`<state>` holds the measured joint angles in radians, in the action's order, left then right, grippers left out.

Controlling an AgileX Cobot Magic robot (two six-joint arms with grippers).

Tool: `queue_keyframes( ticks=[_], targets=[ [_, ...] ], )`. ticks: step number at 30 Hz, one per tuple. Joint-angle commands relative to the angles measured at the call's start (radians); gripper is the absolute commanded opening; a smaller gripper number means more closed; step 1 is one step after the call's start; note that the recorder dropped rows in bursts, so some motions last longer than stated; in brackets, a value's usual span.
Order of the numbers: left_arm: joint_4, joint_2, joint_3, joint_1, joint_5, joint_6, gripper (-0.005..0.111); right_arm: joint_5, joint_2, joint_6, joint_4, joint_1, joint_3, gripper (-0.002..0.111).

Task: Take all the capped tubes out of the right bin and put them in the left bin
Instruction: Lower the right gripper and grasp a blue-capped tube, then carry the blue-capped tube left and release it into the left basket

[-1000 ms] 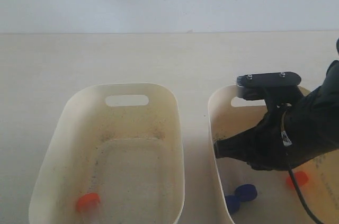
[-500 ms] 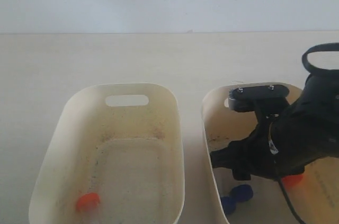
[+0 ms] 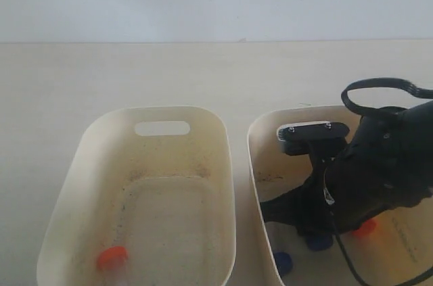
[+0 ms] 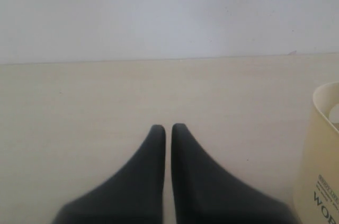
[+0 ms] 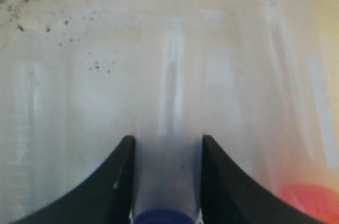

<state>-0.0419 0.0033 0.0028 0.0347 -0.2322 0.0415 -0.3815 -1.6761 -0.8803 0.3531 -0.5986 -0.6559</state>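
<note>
The right bin (image 3: 254, 157) holds my right gripper (image 3: 270, 210), reaching down inside it. In the right wrist view that gripper (image 5: 167, 142) is shut on a clear tube (image 5: 167, 176) with a blue cap (image 5: 164, 217), which fills the gap between the fingers. A second blue cap (image 3: 283, 262) lies near the bin's left wall. An orange-red cap (image 3: 365, 227) shows just past the arm and beside the gripper (image 5: 312, 200). The left bin (image 3: 88, 144) holds one orange-red-capped tube (image 3: 111, 257). My left gripper (image 4: 168, 127) is shut on nothing above bare table.
The two tubs stand side by side with a narrow strip of table between them. A black cable loop (image 3: 379, 86) arches over the right arm. A cream tub wall with printed lettering (image 4: 323, 181) stands beside the left gripper.
The right arm has sunk lower into the right bin and shifted left. The right bin has slid left, closer to the left bin. The blue caps are more hidden under the arm.
</note>
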Motion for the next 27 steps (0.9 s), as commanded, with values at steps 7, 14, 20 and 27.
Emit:
queue_keyframes(
  ticks=[7,14,20,27],
  targets=[
    [0.002,-0.003,-0.003,-0.001,0.006,-0.007,0.004,-0.333,0.347,0.121,0.006,0.000,-0.199,0.000],
    [0.002,-0.003,-0.003,-0.001,0.006,-0.007,0.004,-0.042,0.479,0.788,-0.621,-0.105,-0.204,0.000],
    [0.002,-0.003,-0.003,-0.001,0.006,-0.007,0.004,-0.042,0.398,0.872,-0.632,-0.190,-0.204,0.021],
    [0.002,-0.003,-0.003,-0.001,0.006,-0.007,0.004,-0.028,0.318,0.777,-0.634,-0.190,-0.204,0.044]
  ],
)
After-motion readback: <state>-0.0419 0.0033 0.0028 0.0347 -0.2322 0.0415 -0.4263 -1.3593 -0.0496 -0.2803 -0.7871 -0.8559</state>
